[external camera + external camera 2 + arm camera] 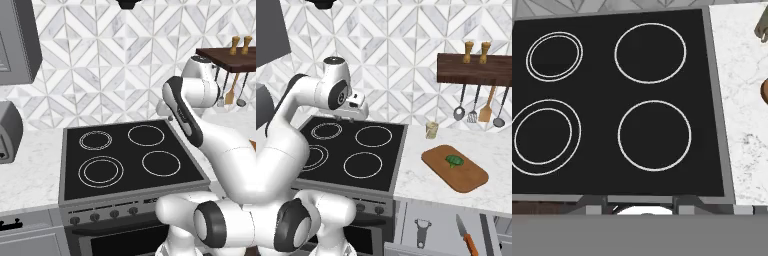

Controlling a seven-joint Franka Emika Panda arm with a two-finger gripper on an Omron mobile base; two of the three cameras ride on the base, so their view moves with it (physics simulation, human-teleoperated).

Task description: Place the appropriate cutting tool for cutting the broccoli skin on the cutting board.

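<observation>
The gripper (351, 119) is hanging over the far edge of the stove (386, 170), above the gap between its two far rings, and nothing is sitting between its fingers; whether the jaws are parted or closed I cannot tell from these views. The hand view is looking straight down on the black cooktop (612, 105), which is lying bare, with four rings (650, 53) showing: two plain ones on the right and two double ones on the left. The stove's grey right edge is meeting a marble counter (416, 175), and open surface is running along that seam.

Further right, the board (466, 180) is lying flat on the counter, well apart from the gripper, angled with one corner toward the stove. One broccoli (455, 160) is resting on its far half. A small cup (431, 130) is standing by the wall, between stove and board.

Below the counter's near edge, one peeler (423, 231) and one knife (466, 234) with an orange handle are lying in an open drawer, low and to the right of the gripper.

On the wall, a dark shelf (476, 70) is carrying two wooden mills (469, 52), with four utensils (487, 107) hanging beneath.
</observation>
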